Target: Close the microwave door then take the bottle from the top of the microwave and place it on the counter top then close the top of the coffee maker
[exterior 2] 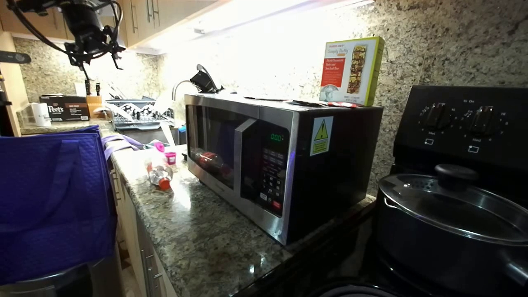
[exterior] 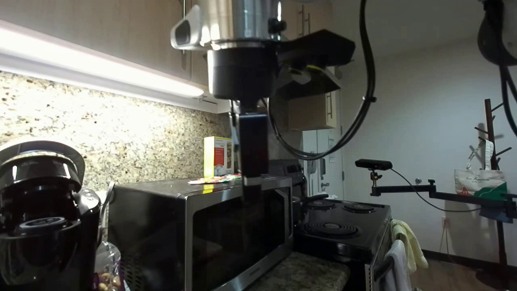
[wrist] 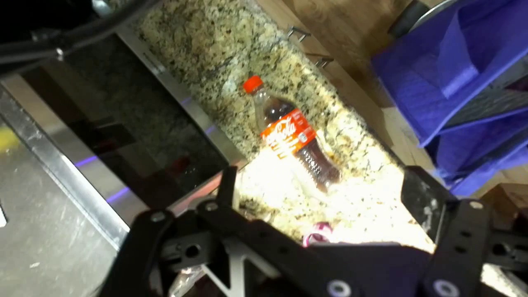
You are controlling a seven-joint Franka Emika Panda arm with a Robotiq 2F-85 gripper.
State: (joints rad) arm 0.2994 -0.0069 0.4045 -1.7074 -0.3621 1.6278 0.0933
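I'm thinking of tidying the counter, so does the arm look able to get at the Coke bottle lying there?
Probably yes: the open gripper hangs higher than the bottle, nothing visible covers it, and bare counter shows along both sides. The microwave stands nearby but leaves a gap.

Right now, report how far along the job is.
Looks done: the microwave door is shut, and the bottle lies on its side on the counter top.

In hand: nothing; the claw hangs open, holding no object.

Left: closing the top of the coffee maker, which stands raised.
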